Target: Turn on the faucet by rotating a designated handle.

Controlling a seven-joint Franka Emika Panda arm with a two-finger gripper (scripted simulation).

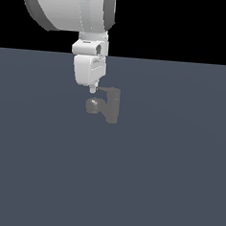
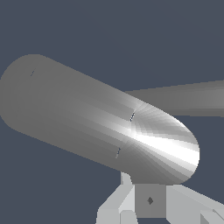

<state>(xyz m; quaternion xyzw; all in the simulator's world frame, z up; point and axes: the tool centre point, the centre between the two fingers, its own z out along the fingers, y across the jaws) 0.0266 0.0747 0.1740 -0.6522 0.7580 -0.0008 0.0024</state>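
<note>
The small dull-grey faucet (image 1: 113,107) stands upright in the middle of the exterior view, its stubby spout (image 1: 92,105) sticking out to the exterior view's left. The thin handle (image 1: 106,89) runs from its top toward that same side. My gripper (image 1: 92,89) hangs from above, its narrow tip at the handle's free end and just over the spout; touching or not is unclear. The fingers look shut, nothing between them. In the wrist view a thick grey cylinder of the faucet (image 2: 100,118) fills the picture, a flatter grey bar (image 2: 192,98) shows behind it, and both fingers show below.
The faucet stands on a plain dark blue-grey floor (image 1: 167,186). The white arm (image 1: 70,6) comes down from the top of the exterior view.
</note>
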